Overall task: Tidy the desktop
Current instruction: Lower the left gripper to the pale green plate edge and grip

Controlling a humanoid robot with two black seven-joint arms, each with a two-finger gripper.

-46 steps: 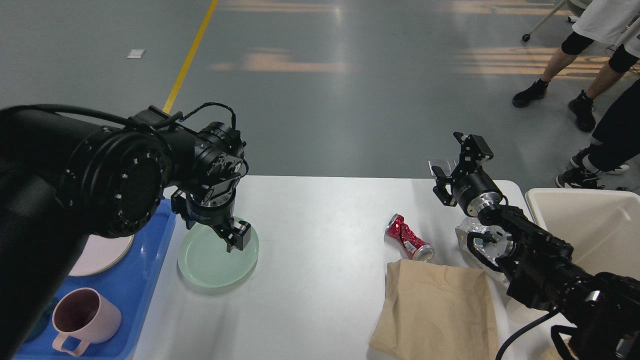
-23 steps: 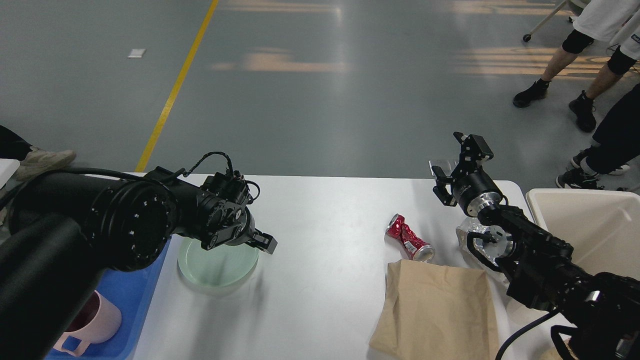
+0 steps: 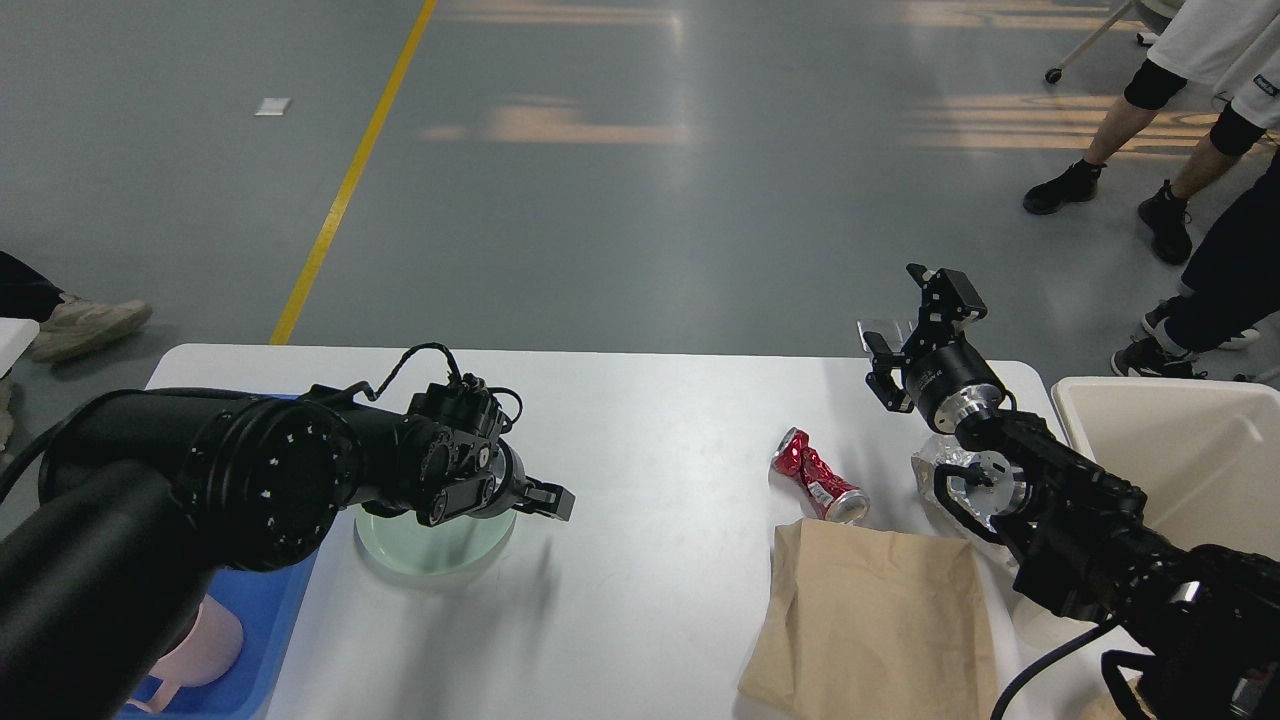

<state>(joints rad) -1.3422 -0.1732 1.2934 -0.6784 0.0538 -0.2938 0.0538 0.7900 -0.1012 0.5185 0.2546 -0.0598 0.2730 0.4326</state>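
A: Since a second ago the left arm has swung down and to the right. Its left gripper (image 3: pixel 555 498) was over the pale green plate (image 3: pixel 432 540); now it sits past the plate's right rim, low over the desktop (image 3: pixel 640 440). The right arm has not shifted.

B: Any writing to read?

A: The crushed red can (image 3: pixel 817 478) has print on it, too small to make out. The brown paper bag (image 3: pixel 875 620) shows none.

B: And the claws?

A: The left one is seen nearly end-on and dark, so I cannot tell whether its fingers are apart or together. The right gripper (image 3: pixel 905 335) is raised near the far right edge of the desktop, fingers spread apart, holding nothing.

B: Where is the desktop against them?

A: It lies under both, white and wide. The plate rests on its left part beside the blue tray (image 3: pixel 255 640), which holds a pink cup (image 3: pixel 200 645). Can and bag lie right of centre, crumpled clear plastic under the right arm, and the beige bin (image 3: pixel 1185 450) stands at the right edge.
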